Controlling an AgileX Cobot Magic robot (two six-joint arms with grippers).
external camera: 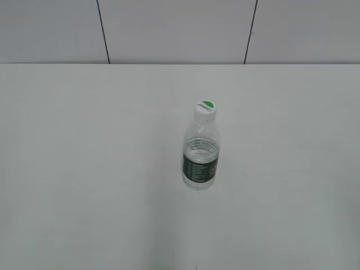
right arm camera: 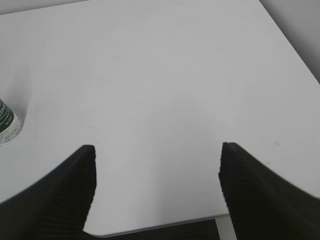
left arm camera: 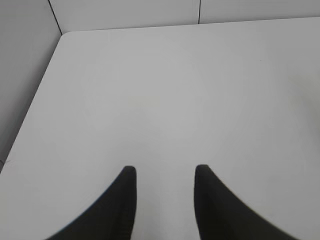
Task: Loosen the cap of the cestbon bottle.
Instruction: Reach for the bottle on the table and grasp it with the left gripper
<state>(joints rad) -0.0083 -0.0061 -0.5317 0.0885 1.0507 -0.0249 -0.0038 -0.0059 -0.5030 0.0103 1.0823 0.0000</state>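
The cestbon bottle (external camera: 200, 154) stands upright near the middle of the white table, clear with a dark green label band. Its cap (external camera: 206, 108) is on, white with a half green top. Neither gripper shows in the exterior view. In the left wrist view my left gripper (left arm camera: 162, 172) is open and empty over bare table; the bottle is out of that view. In the right wrist view my right gripper (right arm camera: 156, 150) is open wide and empty above the table's near edge, and only the bottle's lower part (right arm camera: 7, 122) shows at the far left.
The white table (external camera: 84, 169) carries only the bottle. A grey panelled wall (external camera: 169, 28) stands behind it. The table's left rear corner (left arm camera: 62, 35) shows in the left wrist view and its near edge (right arm camera: 165, 225) in the right wrist view.
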